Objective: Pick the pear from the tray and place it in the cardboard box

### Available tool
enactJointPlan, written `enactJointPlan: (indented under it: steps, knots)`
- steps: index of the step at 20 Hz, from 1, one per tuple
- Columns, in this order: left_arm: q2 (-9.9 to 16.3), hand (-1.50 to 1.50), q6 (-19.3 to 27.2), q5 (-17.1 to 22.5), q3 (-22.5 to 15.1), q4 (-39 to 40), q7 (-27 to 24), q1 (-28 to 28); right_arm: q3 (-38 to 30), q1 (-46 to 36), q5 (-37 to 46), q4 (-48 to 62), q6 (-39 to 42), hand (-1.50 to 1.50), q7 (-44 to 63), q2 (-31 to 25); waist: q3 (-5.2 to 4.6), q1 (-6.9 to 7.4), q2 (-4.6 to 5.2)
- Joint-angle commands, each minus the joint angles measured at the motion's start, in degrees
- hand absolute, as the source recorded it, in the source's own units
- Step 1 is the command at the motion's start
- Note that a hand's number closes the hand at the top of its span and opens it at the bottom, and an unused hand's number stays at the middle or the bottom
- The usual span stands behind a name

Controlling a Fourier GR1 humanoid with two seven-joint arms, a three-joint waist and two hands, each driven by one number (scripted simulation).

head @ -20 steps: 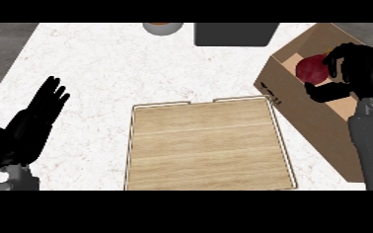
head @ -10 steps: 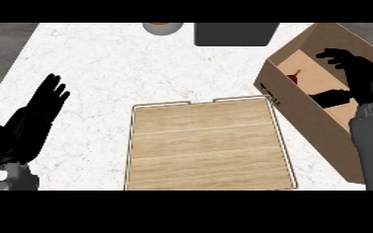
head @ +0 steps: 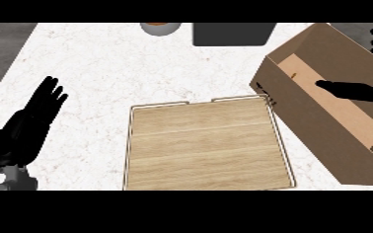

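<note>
Only the pear's stem can be seen in the head view: the wooden tray [head: 209, 145] lies bare, and the brown stem shows against the cardboard box's floor, by the near wall toward its left end, but the way the pear's long axis points cannot be told. The cardboard box [head: 306, 109] sits on the counter [head: 109, 64] at the right, its long axis running from upper left to lower right, its near wall just beside the tray's right rim and its open top facing up. Over the box's opening shows the right hand [head: 348, 89], of which only dark fingers reaching in from the right edge are visible, stretched out straight toward the left with nothing between them; whether they touch the box's inner wall cannot be told. The tray, a light wood rectangle with a thin pale rim, lies flat in the middle foreground. At the left edge the left hand [head: 33, 118] rests open above the counter, fingers straight and pointing up, holding nothing and well apart from the tray. At the counter's far edge a dark grey rectangular object [head: 233, 33] lies near the box's far corner, and left of it a small round grey bowl [head: 160, 28] with an orange inside is partly cut off.
</note>
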Motion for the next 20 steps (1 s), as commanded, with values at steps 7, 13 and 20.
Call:
enactJointPlan:
  steps: [7, 13, 20]
  knots:
    - [2.0, 0.00, -0.4, 1.4, 1.1, -2.5, 4.2, -1.2, -14.3, 8.1, -18.8, -1.9, 9.0, -1.50, -3.6, -8.1, 0.01, -0.13, 0.00]
    - [-0.7, 0.00, 0.2, -1.5, -0.5, 2.8, -2.2, -1.4, -18.8, 11.3, -25.1, 7.0, 16.4, -1.50, -12.8, -15.5, 0.00, 0.11, 0.16]
    - [-0.3, 0.00, -0.4, 0.4, -0.3, -0.1, 1.9, -0.7, -18.2, 13.1, -26.9, 9.7, 17.3, -1.50, -14.5, -19.7, -0.02, 0.31, 0.11]
